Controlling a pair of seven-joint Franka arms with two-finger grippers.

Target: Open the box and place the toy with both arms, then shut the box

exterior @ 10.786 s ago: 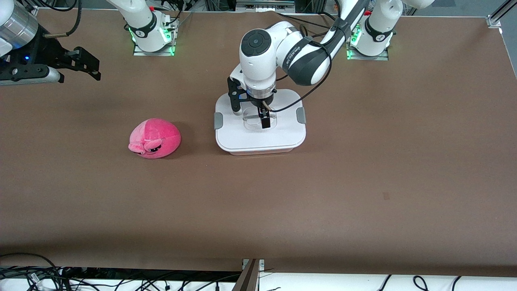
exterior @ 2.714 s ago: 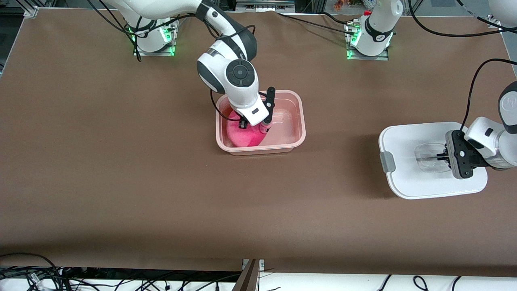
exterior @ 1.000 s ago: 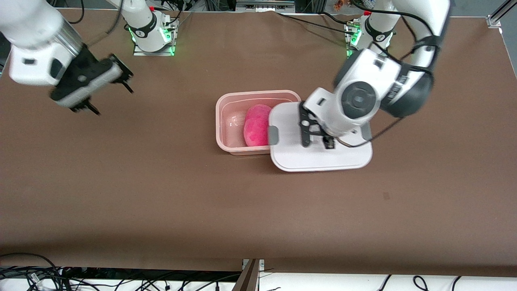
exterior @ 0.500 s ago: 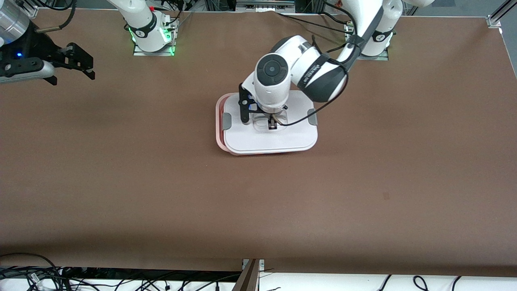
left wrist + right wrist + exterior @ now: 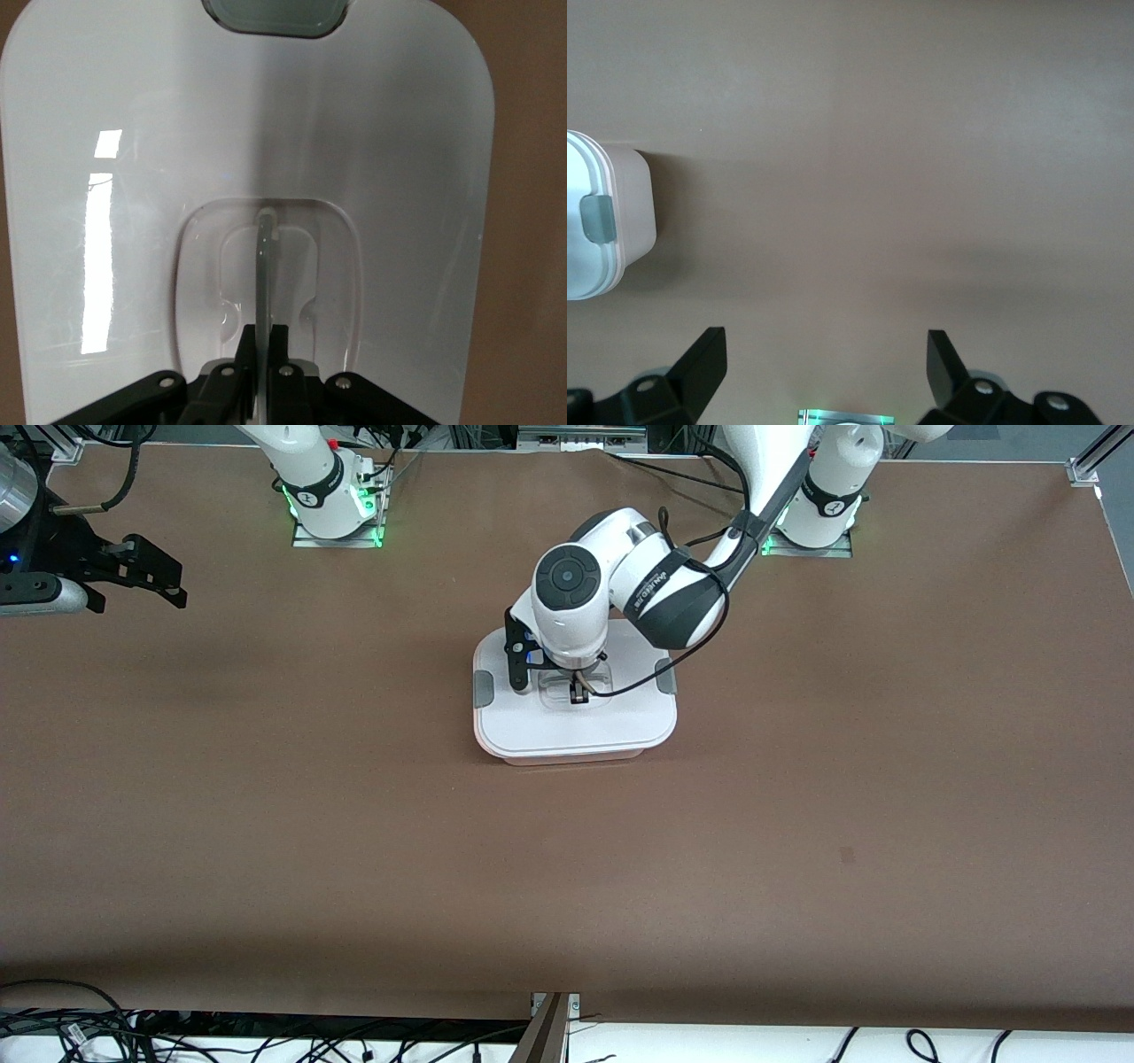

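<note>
The box (image 5: 567,758) stands mid-table with its white lid (image 5: 576,731) resting on it, grey clips (image 5: 483,689) on both short sides. My left gripper (image 5: 578,693) is down on the lid, shut on the clear handle (image 5: 263,257) in the lid's recess; in the left wrist view the left gripper (image 5: 264,335) has both fingers pressed on the thin handle bar. The toy is hidden under the lid. My right gripper (image 5: 168,580) hangs open and holds nothing over the table at the right arm's end. In the right wrist view the right gripper (image 5: 824,354) has bare table between its fingers, and the box (image 5: 629,212) shows at the edge.
The two arm bases (image 5: 332,500) stand along the table's back edge with green lights. Brown table (image 5: 567,886) surrounds the box on all sides. Cables lie past the table's front edge (image 5: 89,1036).
The left arm carried the lid across from the left arm's end and brought it down square onto the box, covering the toy. The right arm drew back toward its end of the table.
</note>
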